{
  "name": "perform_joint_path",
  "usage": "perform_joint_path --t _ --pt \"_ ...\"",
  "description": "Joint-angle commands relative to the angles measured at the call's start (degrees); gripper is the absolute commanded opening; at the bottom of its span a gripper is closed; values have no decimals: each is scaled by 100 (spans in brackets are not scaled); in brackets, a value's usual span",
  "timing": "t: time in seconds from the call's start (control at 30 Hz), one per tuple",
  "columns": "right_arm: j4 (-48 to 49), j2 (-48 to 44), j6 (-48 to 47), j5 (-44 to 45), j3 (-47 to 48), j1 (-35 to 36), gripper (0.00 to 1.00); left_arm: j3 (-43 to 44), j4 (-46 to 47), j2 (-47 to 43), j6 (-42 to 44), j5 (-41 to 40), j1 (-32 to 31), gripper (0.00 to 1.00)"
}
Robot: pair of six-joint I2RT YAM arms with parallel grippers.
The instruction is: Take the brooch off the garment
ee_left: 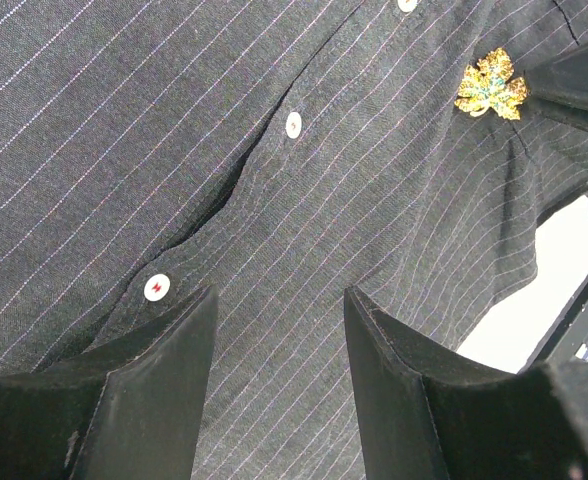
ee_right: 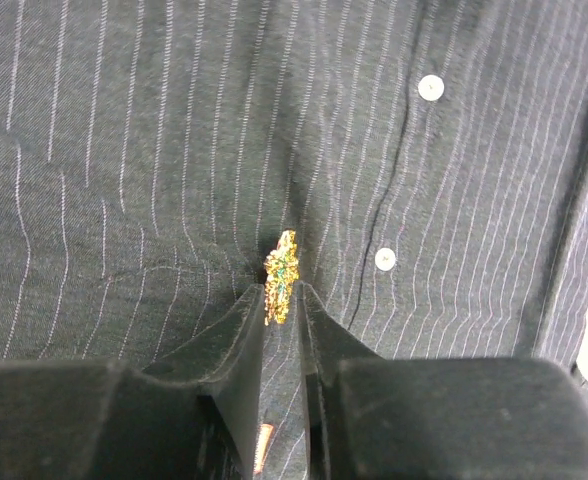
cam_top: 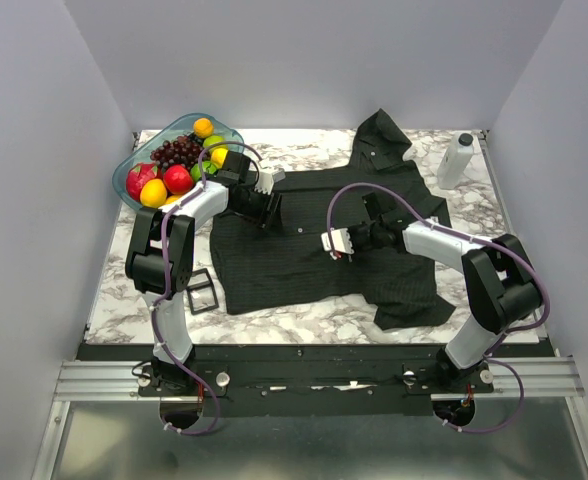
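From above, the garment (cam_top: 304,255) lies spread flat over the middle of the marble table (cam_top: 119,290). A sleeve reaches toward the far edge, and a strip of bare marble runs along the garment's side at the near edge. A fruit bowl (cam_top: 132,165) crowds the far left corner, a white bottle (cam_top: 455,160) stands at the far right, and a black buckle frame (cam_top: 201,292) lies just off the shirt's near left corner. Bare marble shows on both sides of the cloth. The left gripper (cam_top: 271,208) rests over the shirt's upper left part. The right gripper (cam_top: 337,252) is near the shirt's middle, well apart from the left one.

In the left wrist view, the left gripper (ee_left: 279,300) has its jaws wide apart, with only pinstriped cloth between them and nothing held. White buttons (ee_left: 157,287) run up the placket. The gold leaf-shaped brooch (ee_left: 491,84) sits on the cloth at upper right, just beside a dark finger at the frame's edge.

In the right wrist view, the right gripper (ee_right: 281,290) has its jaws drawn narrow. The brooch (ee_right: 280,272) stands edge-on between the tips, not yet pinched, still on the fabric, which puckers around it.
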Motion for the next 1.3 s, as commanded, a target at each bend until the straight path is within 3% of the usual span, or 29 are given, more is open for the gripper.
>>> perform_joint_path --t 0.0,0.23,0.47,0.77,1.13,1.27 --pt "423 144 754 278 232 59 25 113 44 40 -61 134 26 61" --pt "309 241 1370 551 312 77 23 148 71 110 -105 178 34 61" --pt "309 303 2625 1104 513 94 20 184 44 119 -87 195 26 61" --pt "-138 531 3717 1087 1041 94 22 157 79 164 -123 239 26 61" --pt "-771 838 3647 1017 1383 94 21 157 71 225 -131 309 26 61" --pt "-974 909 3700 1096 1472 94 8 140 53 234 -114 309 26 61"
